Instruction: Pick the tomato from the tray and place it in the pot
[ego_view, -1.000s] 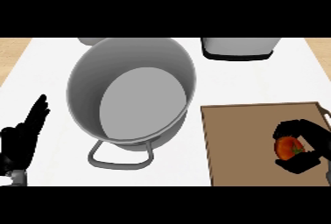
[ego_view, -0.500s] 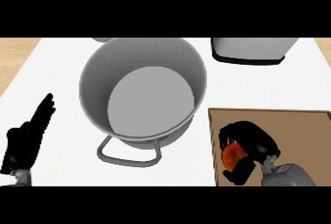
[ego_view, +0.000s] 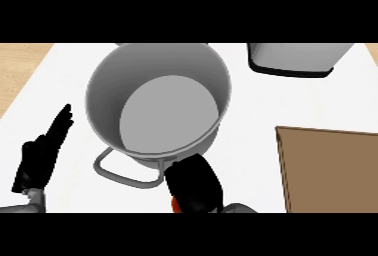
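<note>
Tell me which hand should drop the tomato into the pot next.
Right. The right hand is already curled round the tomato, just beside the pot at its near handle. The left hand rests open at the view's left edge, fingers up, holding nothing.

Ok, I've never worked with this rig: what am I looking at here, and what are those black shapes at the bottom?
This view comes from the robot's head, looking steeply down at a white counter. The black shapes are its two hands. The left hand shows at the left edge, open with fingers up, resting. The right hand is at the bottom centre, curled round the tomato, of which only a red sliver shows, beside the pot's handle. The big grey pot holds nothing visible. The brown tray lies at the right, with nothing on the part that shows. Another grey container sits at the top right, cut off by the view's edge.
</note>
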